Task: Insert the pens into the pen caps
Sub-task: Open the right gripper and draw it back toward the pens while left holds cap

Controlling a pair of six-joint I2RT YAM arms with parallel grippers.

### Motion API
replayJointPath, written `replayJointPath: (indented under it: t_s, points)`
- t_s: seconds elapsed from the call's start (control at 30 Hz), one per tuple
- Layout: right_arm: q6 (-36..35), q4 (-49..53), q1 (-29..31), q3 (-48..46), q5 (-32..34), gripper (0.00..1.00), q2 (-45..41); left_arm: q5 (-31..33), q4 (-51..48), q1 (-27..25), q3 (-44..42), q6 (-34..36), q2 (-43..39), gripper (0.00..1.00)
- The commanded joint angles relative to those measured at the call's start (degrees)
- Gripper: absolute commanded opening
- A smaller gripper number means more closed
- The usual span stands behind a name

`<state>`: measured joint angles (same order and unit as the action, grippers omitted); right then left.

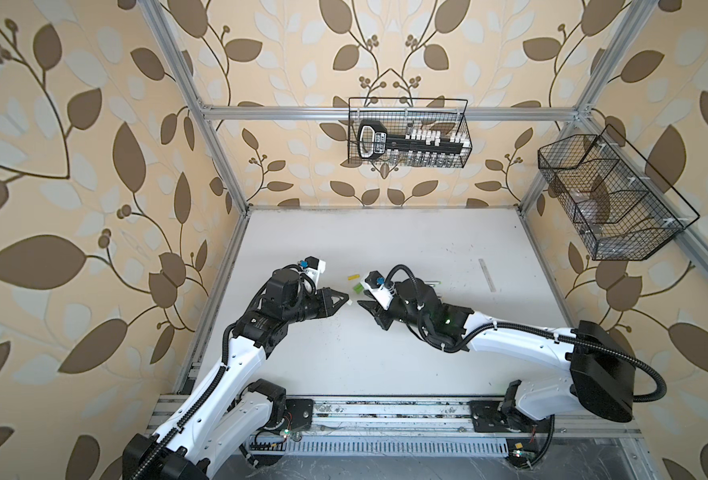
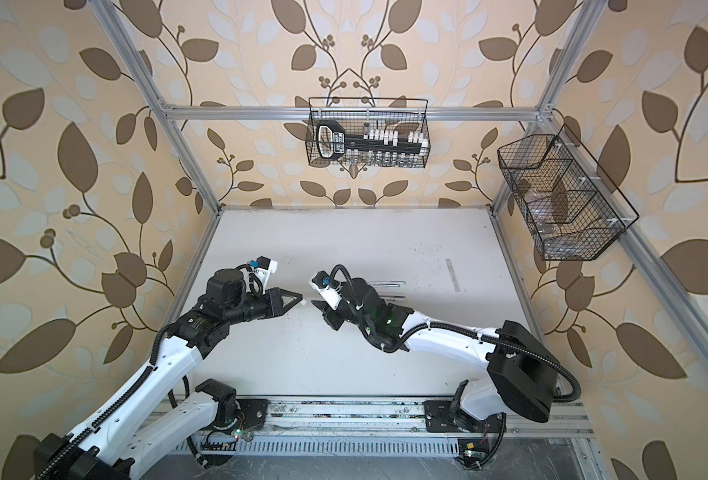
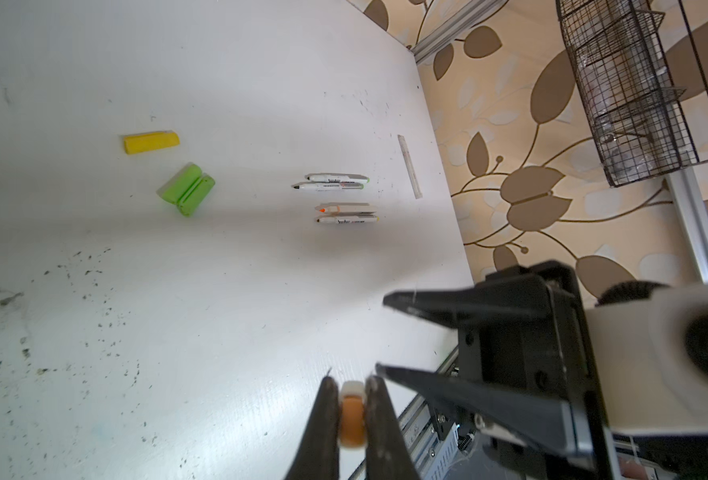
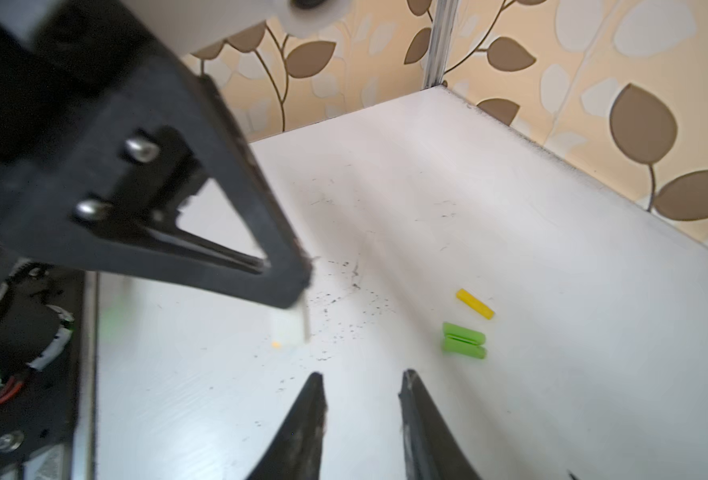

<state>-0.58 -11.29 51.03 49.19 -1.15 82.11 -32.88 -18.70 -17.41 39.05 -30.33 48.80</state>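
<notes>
No pens [image 3: 329,187] capped yet
Pale cap [image 3: 352,415] pinched in left fingers [image 3: 327,419], right fingers [image 4: 306,415] parted and empty; four pens lie bare

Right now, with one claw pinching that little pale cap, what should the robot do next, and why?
Probably send the open, empty right gripper to grasp the orange-tipped pen: the left gripper is shut on the pale cap, whose inside looks orange.

Yellow cap [image 3: 151,142], green caps [image 3: 187,189], whitish cap [image 3: 352,399]
</notes>
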Motion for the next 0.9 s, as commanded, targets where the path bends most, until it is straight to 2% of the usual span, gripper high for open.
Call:
replayJointPath:
  t_s: [0.0, 0.1, 0.23, 0.37, 0.5, 0.67, 0.87]
  points:
    - [0.15, 8.55, -5.23, 1.11, -6.64, 0.45, -2.33, -3.27, -3.52, 1.12, 5.18, 3.57, 0.17, 0.00]
    - [0.28, 14.39, -10.73, 2.61, -9.32, 0.55, -2.02, -9.14, -4.79, 2.14, 6.94, 4.56, 2.42, 0.00]
    - [0.23, 24.13, -17.50, 7.28, -7.05, 0.61, 1.80, -14.39, -8.47, 2.91, 9.21, 8.30, 5.60, 0.00]
    - [-0.28, 32.87, -23.08, 12.62, -4.49, 0.61, 8.54, -15.01, -13.54, 2.99, 10.93, 12.63, 6.62, 0.00]
    - [-3.58, 39.95, -25.79, 17.86, -1.13, 0.62, 14.33, -14.59, -17.67, 2.99, 12.06, 15.83, 6.42, 0.00]
    - [-7.17, 46.35, -27.51, 24.81, 1.91, 0.62, 20.30, -13.61, -18.39, 3.08, 11.49, 16.36, 5.96, 0.00]
    - [-8.28, 50.26, -29.47, 30.03, 3.79, 0.55, 25.24, -13.25, -18.66, 3.74, 11.71, 16.78, 6.49, 0.00]
